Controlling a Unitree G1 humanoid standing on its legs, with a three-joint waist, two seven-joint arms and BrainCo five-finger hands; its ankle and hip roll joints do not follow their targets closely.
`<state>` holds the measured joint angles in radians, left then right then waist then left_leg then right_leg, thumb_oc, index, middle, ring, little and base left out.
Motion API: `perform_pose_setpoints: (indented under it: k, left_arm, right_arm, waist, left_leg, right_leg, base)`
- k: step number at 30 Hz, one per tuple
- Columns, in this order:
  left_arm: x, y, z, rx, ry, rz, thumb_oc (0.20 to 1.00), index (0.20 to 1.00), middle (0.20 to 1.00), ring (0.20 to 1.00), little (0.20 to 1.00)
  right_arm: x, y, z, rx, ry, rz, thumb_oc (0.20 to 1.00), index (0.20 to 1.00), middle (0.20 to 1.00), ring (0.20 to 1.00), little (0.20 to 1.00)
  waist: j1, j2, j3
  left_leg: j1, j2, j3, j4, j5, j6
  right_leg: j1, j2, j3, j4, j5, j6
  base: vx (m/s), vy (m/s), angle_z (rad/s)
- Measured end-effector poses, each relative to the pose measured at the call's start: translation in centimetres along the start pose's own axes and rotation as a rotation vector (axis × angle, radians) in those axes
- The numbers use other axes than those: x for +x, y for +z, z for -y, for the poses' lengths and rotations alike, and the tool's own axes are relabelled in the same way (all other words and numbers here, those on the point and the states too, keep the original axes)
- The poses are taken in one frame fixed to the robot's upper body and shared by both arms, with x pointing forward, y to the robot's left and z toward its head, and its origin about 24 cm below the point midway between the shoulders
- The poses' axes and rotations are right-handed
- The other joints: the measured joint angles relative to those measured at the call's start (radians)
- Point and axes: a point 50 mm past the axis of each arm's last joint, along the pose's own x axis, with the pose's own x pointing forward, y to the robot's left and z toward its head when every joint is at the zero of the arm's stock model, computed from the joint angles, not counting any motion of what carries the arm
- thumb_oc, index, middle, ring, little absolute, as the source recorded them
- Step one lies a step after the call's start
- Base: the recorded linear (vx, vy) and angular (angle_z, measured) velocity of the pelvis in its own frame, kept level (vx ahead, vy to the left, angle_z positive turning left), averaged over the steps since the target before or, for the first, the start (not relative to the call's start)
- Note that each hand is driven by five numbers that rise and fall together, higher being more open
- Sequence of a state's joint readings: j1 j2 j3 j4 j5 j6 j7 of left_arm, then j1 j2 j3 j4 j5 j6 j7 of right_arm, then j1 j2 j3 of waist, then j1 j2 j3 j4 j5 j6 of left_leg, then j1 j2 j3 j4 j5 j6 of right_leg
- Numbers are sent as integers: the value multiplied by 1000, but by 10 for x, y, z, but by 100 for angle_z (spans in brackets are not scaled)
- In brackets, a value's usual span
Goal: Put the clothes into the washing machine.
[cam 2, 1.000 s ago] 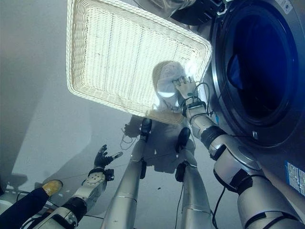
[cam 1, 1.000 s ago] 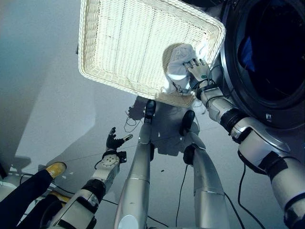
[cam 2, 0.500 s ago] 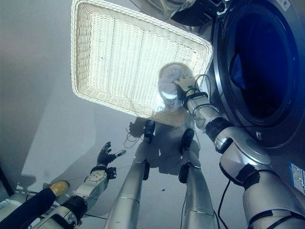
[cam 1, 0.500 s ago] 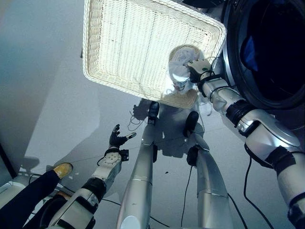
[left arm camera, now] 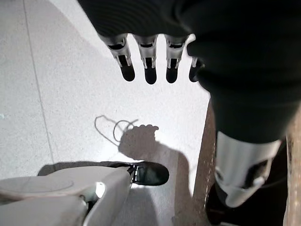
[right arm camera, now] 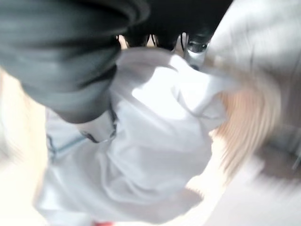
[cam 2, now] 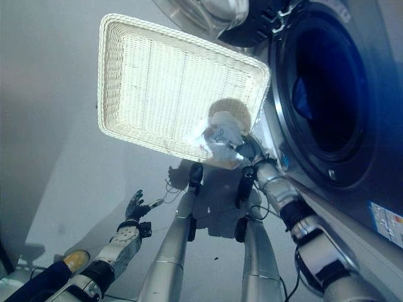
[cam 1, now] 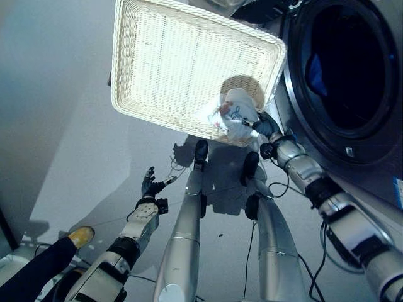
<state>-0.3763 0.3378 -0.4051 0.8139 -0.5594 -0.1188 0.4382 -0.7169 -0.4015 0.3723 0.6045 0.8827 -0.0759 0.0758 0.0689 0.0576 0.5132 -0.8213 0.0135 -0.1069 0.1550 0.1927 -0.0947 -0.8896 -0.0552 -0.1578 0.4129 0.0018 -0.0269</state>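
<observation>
White garment [cam 1: 234,114] lifted off wicker basket [cam 1: 157,63] floor, now bunched above near rim, gripped by right hand [cam 1: 264,128].

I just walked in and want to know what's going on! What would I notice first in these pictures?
First, the big pale woven wicker basket lying on the grey floor, brightly lit. At its corner nearest the washing machine, the robot's right hand has its fingers curled round a bunched white cloth with small markings. Right beside it gapes the washing machine's dark round drum opening, something blue already inside, while the left hand hangs open over the floor.
</observation>
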Motion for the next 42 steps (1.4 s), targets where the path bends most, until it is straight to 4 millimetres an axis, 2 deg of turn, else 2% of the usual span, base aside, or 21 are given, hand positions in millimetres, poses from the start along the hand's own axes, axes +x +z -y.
perform_pose_setpoints:
  k: [1,2,3,5,7,9,11,14,17,20,22,23,26,27,32,38,42]
  left_arm:
    - [-1,-3,-1,1,4,-10,1000,1000,1000,1000,1000]
    - [-1,-3,-1,1,4,-10,1000,1000,1000,1000,1000]
    - [-3,-10,0,-6,8,-29,1000,1000,1000,1000,1000]
    - [-4,-11,2,-20,10,-35,1000,1000,1000,1000,1000]
    - [-6,-21,-1,-41,36,-71,1000,1000,1000,1000,1000]
    - [-10,-29,0,-40,47,-100,1000,1000,1000,1000,1000]
    - [-12,-32,3,-46,45,-109,1000,1000,1000,1000,1000]
    - [-11,-30,5,-49,43,-104,1000,1000,1000,1000,1000]
    - [-10,-30,5,-34,37,-101,1000,1000,1000,1000,1000]
    - [-10,-28,7,-19,23,-88,1000,1000,1000,1000,1000]
    - [-10,-25,6,1,7,-70,1000,1000,1000,1000,1000]
    - [-10,-21,4,18,-4,-48,1000,1000,1000,1000,1000]
    - [-9,-18,-4,51,-8,-34,1000,1000,1000,1000,1000]
    - [-7,-19,-12,73,10,-40,1000,1000,1000,1000,1000]
    - [-5,-18,-21,87,17,-46,1000,1000,1000,1000,1000]
    - [-6,-19,-17,75,-10,-40,1000,1000,1000,1000,1000]
    - [-7,-18,-12,75,-33,-25,1000,1000,1000,1000,1000]
  right_arm:
    - [-2,-4,-1,75,5,2,200,200,200,200,200]
    - [-2,-4,-1,75,5,2,200,200,200,200,200]
    - [-8,-11,-2,253,12,34,200,200,200,200,200]
    - [-12,-10,2,342,-6,70,200,200,200,200,200]
    - [-19,-3,9,558,-104,201,200,200,200,200,200]
    - [-19,11,20,589,-218,290,200,200,200,200,200]
    - [-24,36,42,620,-365,410,200,200,200,200,200]
    - [-21,39,43,665,-458,384,200,200,200,200,200]
    - [-7,54,51,821,-619,382,200,200,200,200,200]
    - [1,76,69,974,-785,385,200,200,200,200,200]
    - [-2,91,80,1072,-875,409,200,200,200,200,200]
    - [-7,106,92,1152,-940,454,200,200,200,200,200]
    - [-18,124,102,1310,-982,619,200,200,200,200,200]
    - [-23,131,107,1374,-980,692,200,200,200,200,200]
    - [-33,153,113,1333,-982,783,200,200,200,200,200]
    - [-29,155,112,1294,-912,769,200,200,200,200,200]
    - [-25,158,109,1265,-854,762,200,200,200,200,200]
  waist:
    - [-8,0,0]
    - [-8,0,0]
    - [-31,-1,0]
    - [-33,-1,0]
    - [-52,-6,3]
    - [-54,-9,5]
    - [-58,-9,5]
    - [-55,-9,5]
    - [-36,-9,6]
    - [-2,-11,7]
    - [20,-11,7]
    - [40,-12,7]
    - [59,-12,12]
    - [61,-14,25]
    - [64,-10,31]
    - [66,-8,31]
    - [84,-1,31]
  left_leg:
    - [8,0,3,2,-6,4]
    - [8,0,3,2,-6,4]
    - [21,1,18,13,-11,7]
    - [22,5,22,19,-13,5]
    - [36,7,38,45,-32,9]
    - [58,9,67,50,-42,17]
    - [75,9,92,49,-49,25]
    - [82,10,93,53,-52,27]
    - [76,10,91,65,-54,31]
    - [70,7,88,72,-53,33]
    - [58,7,77,76,-54,33]
    - [38,3,73,82,-53,33]
    - [8,-2,66,92,-49,40]
    - [4,-7,66,103,-53,44]
    - [-19,-21,79,124,-63,61]
    - [-14,-20,95,145,-76,64]
    - [-10,-20,106,150,-81,57]
  right_leg:
    - [7,1,7,0,-1,2]
    - [7,1,7,0,-1,2]
    - [16,2,17,2,-1,2]
    - [16,4,28,-3,0,4]
    - [31,20,66,-5,8,14]
    - [47,24,85,-13,14,24]
    - [60,20,93,-22,22,35]
    - [76,22,94,-27,28,29]
    - [85,23,93,-44,33,35]
    - [85,20,93,-43,36,37]
    - [79,18,90,-44,35,37]
    - [64,18,87,-43,35,36]
    - [40,12,86,-33,34,35]
    - [40,8,86,-25,29,35]
    - [16,-11,92,-2,24,40]
    - [17,-12,98,11,22,38]
    - [7,-12,104,24,13,37]
  base:
    - [-3,-2,-10]
    - [2,2,-14]
    - [15,19,-18]
    - [33,44,-19]
    - [36,30,-22]
    - [29,-10,-33]
    - [43,-37,-23]
    - [23,-66,1]
    - [23,-137,6]
    - [22,-117,6]
    - [23,-142,13]
    - [60,-143,17]
    - [55,-86,13]
    - [39,-49,8]
    - [50,9,-1]
    - [27,15,-6]
    - [34,36,-6]
